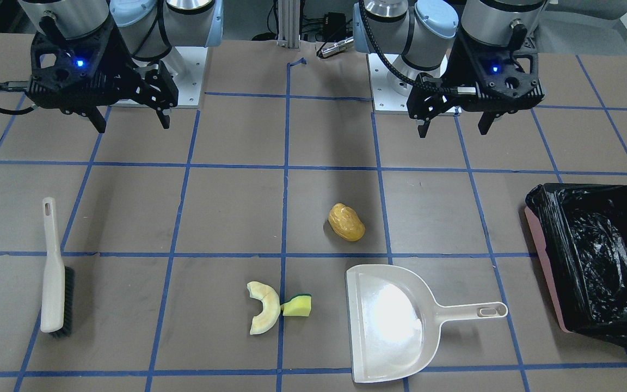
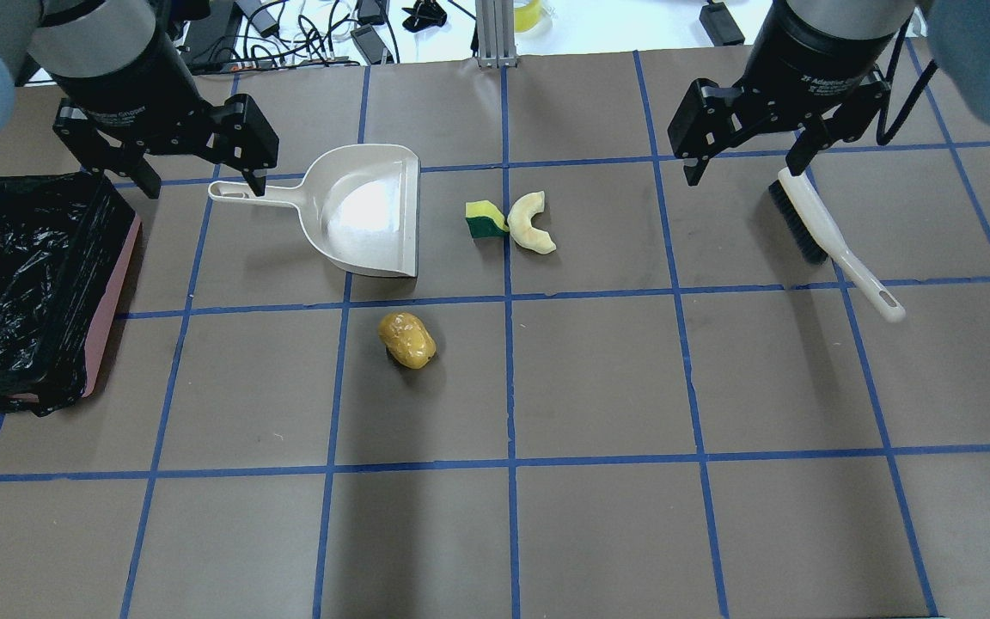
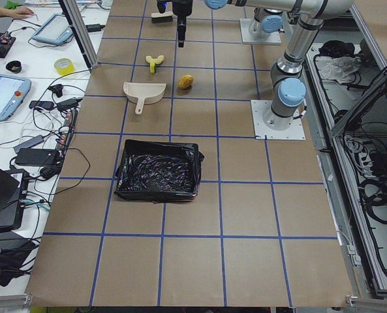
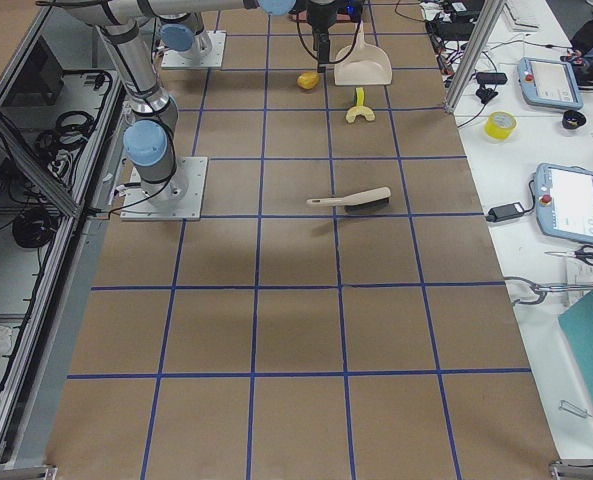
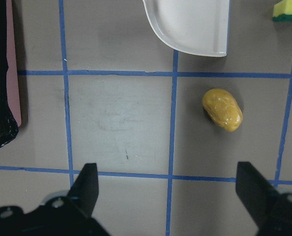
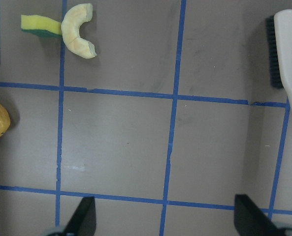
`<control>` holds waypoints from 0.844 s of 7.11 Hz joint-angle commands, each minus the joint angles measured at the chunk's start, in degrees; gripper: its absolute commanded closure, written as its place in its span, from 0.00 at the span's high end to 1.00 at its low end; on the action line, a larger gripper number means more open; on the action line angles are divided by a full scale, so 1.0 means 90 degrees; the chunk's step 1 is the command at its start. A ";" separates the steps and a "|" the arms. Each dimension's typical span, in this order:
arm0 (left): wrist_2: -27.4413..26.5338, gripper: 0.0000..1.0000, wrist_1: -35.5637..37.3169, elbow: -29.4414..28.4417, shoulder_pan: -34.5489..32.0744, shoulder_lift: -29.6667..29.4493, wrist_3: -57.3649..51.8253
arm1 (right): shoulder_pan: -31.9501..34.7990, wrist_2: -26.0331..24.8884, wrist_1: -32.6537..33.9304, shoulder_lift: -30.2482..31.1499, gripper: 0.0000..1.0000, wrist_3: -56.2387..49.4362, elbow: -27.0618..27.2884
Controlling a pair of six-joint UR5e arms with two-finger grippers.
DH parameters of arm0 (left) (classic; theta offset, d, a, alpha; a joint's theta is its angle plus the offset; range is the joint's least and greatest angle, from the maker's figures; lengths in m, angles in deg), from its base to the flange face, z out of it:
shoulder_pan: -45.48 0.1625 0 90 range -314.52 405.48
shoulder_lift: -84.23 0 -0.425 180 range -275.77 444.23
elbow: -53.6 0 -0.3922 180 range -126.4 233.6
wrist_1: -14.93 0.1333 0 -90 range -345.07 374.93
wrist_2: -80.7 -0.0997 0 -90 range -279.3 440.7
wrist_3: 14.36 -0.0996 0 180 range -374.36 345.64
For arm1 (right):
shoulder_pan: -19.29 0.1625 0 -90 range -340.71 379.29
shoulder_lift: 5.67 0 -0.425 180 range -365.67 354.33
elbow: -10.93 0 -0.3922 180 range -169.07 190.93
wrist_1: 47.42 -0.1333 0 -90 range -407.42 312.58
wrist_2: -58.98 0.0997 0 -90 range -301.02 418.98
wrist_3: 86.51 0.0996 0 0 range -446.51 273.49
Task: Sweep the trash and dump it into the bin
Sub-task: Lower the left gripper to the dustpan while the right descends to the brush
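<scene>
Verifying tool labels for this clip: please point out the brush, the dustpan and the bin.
brush [image 1: 52, 283]: exterior front-facing view, middle of its cream handle.
dustpan [image 2: 366, 206]: overhead exterior view, bare inside of the pan.
bin [image 2: 113, 297]: overhead exterior view, its pink side wall.

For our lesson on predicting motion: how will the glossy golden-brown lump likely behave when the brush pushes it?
The golden-brown lump is rounded and oblong, so it will probably roll or veer off rather than slide straight. Its glossy surface suggests the brush may slip past it. It looks solid, likely keeping its shape.
</scene>
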 commanded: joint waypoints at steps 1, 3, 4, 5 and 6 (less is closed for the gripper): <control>0.0049 1.00 0.0026 -0.0006 0.0088 -0.0064 -0.0021 | 0.0000 -0.0085 0.0062 -0.0017 1.00 -0.0001 0.0006; 0.0469 1.00 0.0424 0.0004 0.0865 -0.0366 -0.2235 | 0.0000 -0.0095 0.0005 -0.0114 1.00 -0.0001 0.0045; 0.0489 1.00 0.0668 0.0014 0.1150 -0.0580 -0.3388 | -0.0116 -0.0086 0.0159 -0.0202 1.00 -0.0098 0.0084; 0.0469 1.00 0.0961 0.0004 0.1211 -0.0843 -0.4289 | -0.0475 -0.0105 0.0402 -0.0309 1.00 -0.1036 0.0104; 0.0489 1.00 0.1322 0.0014 0.1212 -0.1155 -0.5197 | -0.0982 -0.0153 0.0482 -0.0368 1.00 -0.2583 0.0162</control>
